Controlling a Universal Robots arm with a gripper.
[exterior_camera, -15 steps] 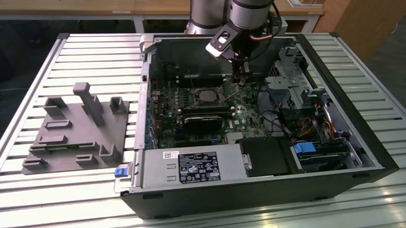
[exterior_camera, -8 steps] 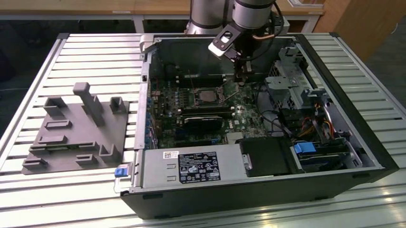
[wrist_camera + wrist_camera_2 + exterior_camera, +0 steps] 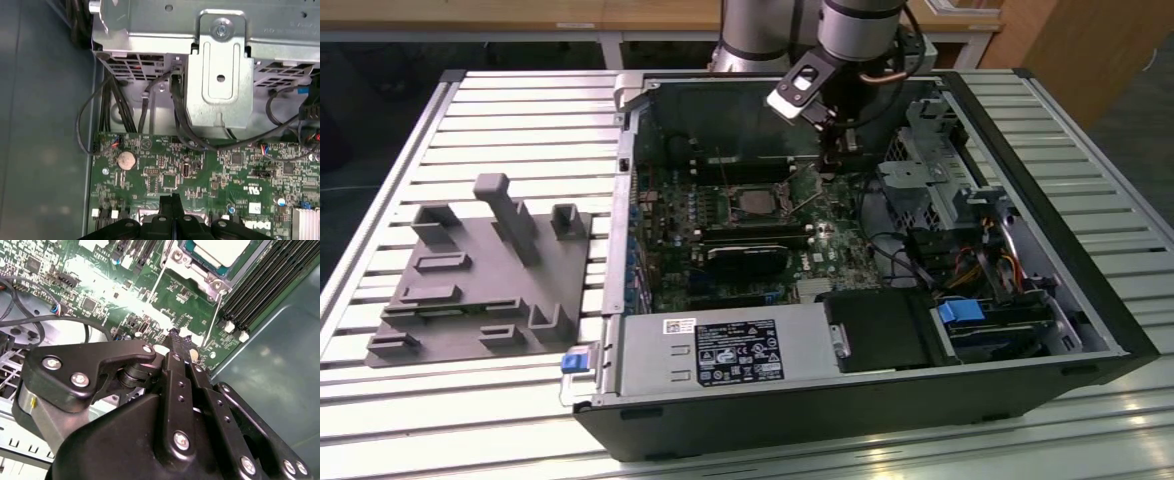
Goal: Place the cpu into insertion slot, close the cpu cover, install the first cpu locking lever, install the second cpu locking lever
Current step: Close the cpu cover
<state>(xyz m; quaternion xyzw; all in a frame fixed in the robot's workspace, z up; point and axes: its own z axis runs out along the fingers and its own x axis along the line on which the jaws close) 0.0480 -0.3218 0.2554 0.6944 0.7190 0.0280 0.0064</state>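
Note:
The cpu (image 3: 755, 203) shows its silver-grey top in the middle of the green board, seated in the insertion slot, which lies mostly hidden beneath it. In the second wrist view the cpu (image 3: 222, 250) is ringed by the silver cpu cover (image 3: 200, 275). Two thin metal locking levers (image 3: 159, 282) (image 3: 214, 317) run out from the socket's corners. Whether they are latched I cannot tell. My gripper (image 3: 834, 168) hangs just to the exterior view's right of the socket, above the board. Its fingertips (image 3: 178, 336) are pressed together with nothing between them, and the gripper (image 3: 172, 197) looks the same in the first wrist view.
The open computer case (image 3: 1107, 330) lies on a slatted table. A metal drive cage (image 3: 934, 170) and cables sit to the exterior view's right of the gripper. A black cooler block (image 3: 744, 258) and a power supply (image 3: 720, 350) lie nearer. A grey fixture (image 3: 480, 270) stands outside the case.

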